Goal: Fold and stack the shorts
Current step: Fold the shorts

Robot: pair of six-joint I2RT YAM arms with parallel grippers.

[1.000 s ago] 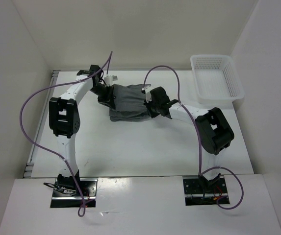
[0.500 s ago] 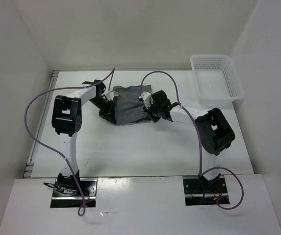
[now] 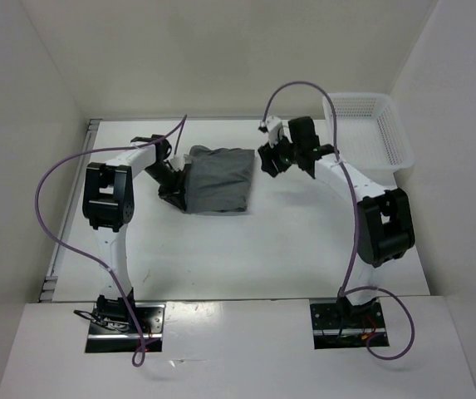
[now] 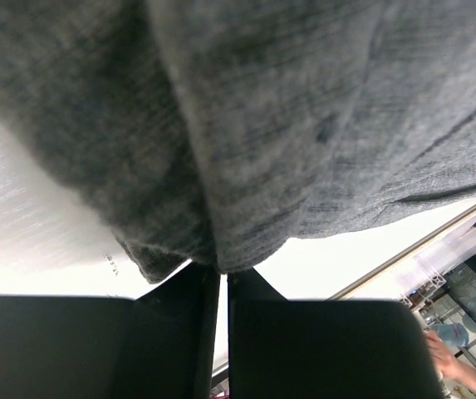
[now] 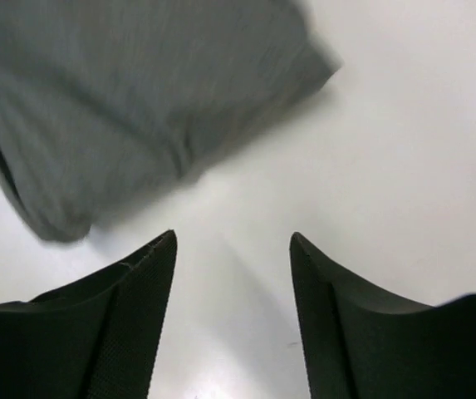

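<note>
The grey shorts (image 3: 218, 178) lie folded in a rough rectangle on the white table, left of centre at the back. My left gripper (image 3: 177, 179) is at their left edge, shut on a bunched fold of the shorts (image 4: 262, 125); its jaws (image 4: 223, 270) stand almost together with cloth pinched at the tips. My right gripper (image 3: 269, 158) hangs just right of the shorts' far right corner, apart from them and open. In the right wrist view the shorts (image 5: 138, 100) lie beyond the open gripper (image 5: 233, 241), with only bare table between the fingers.
A white mesh basket (image 3: 362, 133) stands at the back right corner, with nothing in it, close behind my right arm. White walls enclose the table on the left, back and right. Purple cables loop above both arms.
My right gripper has opened, let go of the shorts and drawn back to the right and away. The shorts have settled flatter. My left gripper keeps its hold.
</note>
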